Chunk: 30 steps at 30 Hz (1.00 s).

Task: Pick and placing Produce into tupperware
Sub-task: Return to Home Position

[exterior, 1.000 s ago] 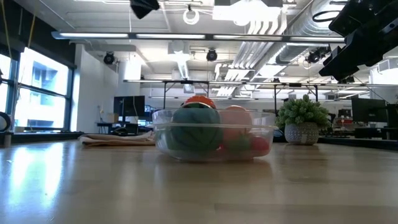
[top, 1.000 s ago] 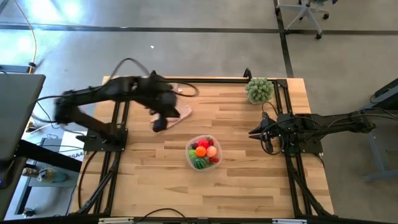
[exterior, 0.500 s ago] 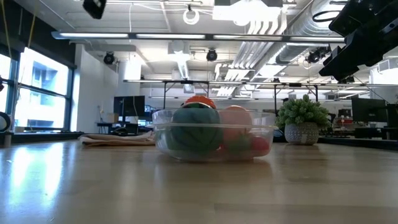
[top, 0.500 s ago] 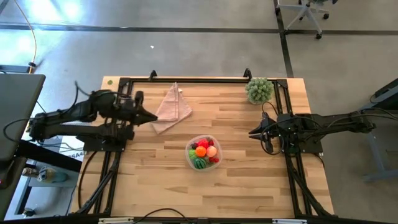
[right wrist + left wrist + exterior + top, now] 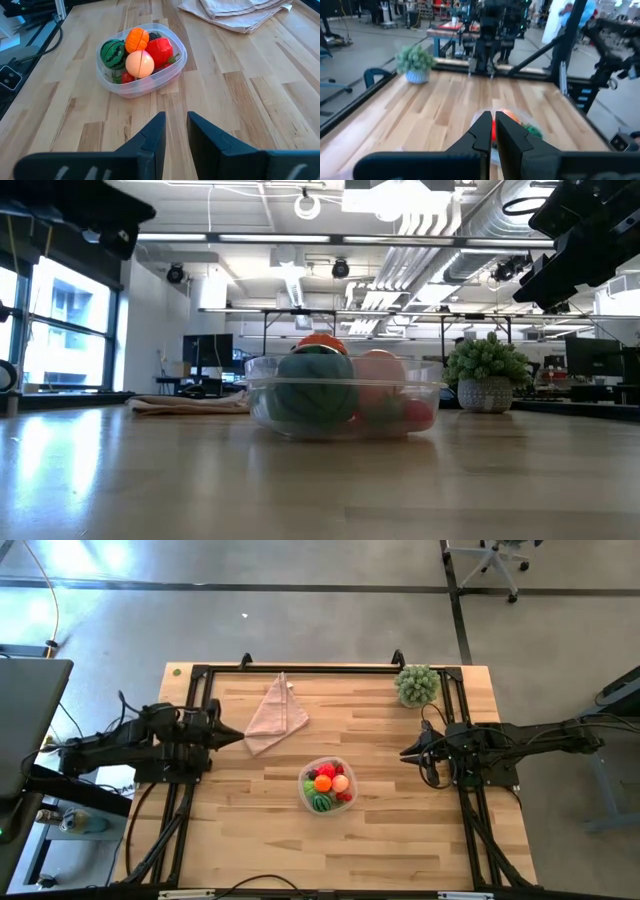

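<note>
Both arms lie along the table's (image 5: 400, 830) side edges, each empty: the left tool (image 5: 238, 734) pinched closed, the right tool (image 5: 405, 753) narrowly parted. The produce (image 5: 139, 63) fills the tupperware (image 5: 145, 89) near the table's middle. We judge that only parking remains.

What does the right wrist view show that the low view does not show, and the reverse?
Only the right wrist view looks down into the tupperware, so the melon, orange, peach and red apple each show separately. It also shows the right gripper, open. Only the low view shows the potted plant and the room behind the table. Both show the tupperware holding produce, and the cloth lying on the table.
</note>
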Each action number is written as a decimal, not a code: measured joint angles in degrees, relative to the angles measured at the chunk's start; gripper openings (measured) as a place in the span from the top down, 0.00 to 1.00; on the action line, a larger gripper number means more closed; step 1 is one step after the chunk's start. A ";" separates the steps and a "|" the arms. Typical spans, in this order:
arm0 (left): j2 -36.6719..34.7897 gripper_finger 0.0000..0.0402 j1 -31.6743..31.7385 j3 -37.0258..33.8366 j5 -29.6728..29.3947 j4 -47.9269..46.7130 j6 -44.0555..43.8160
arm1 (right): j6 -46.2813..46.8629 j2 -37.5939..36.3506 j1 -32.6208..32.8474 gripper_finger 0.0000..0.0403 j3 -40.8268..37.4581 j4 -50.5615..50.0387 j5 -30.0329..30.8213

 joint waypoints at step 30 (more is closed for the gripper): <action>-1.64 0.96 0.00 -10.63 -4.97 1.00 1.50 | 0.00 0.01 0.00 0.83 0.00 0.00 0.00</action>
